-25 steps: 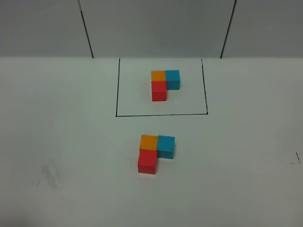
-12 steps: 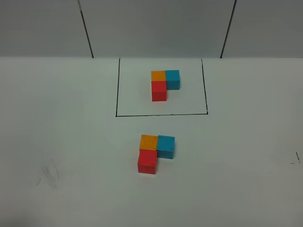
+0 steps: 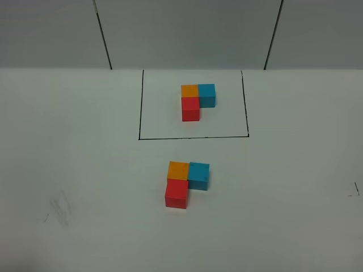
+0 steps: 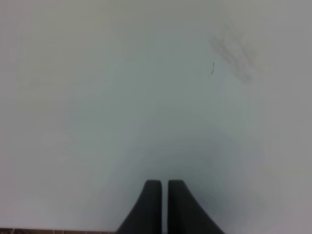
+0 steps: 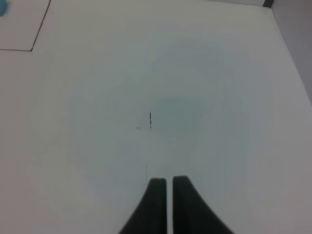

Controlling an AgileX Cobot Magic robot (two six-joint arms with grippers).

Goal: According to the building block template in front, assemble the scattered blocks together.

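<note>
Left gripper (image 4: 163, 187): its two dark fingers stand almost together with only a thin slit between them, and they hold nothing; below it is bare white table (image 4: 122, 97) with a faint grey scuff (image 4: 234, 51).
Right gripper (image 5: 168, 184): the same, fingers nearly closed on nothing, over bare table with a small black pen cross (image 5: 148, 122).
Arms in the high view: neither arm shows there, so both sit well back from the blocks.
Scattered blocks (image 3: 186, 182): near the middle of the table, nearer the camera than the frame; red cube (image 3: 176, 193) nearest, orange cube (image 3: 178, 169) touching it behind, light blue cube (image 3: 198, 174) touching the orange one on the right.
Shape: an L, the long arm running near to far through red and orange, the short arm turning right to blue.
Blue cube fit: it looks turned very slightly off square against the orange; too fine to be sure.
Building block template (image 3: 197, 101): farther back inside the black drawn rectangle (image 3: 193, 137); red in front, orange behind, blue to the right.
Match: same colours, same order, same turn, so the assembly appears done.
Deciding relation: the group lies between both grippers, neither clearly nearer; by my judgement no further grasp is called for, at most a nudge to the blue.
</note>
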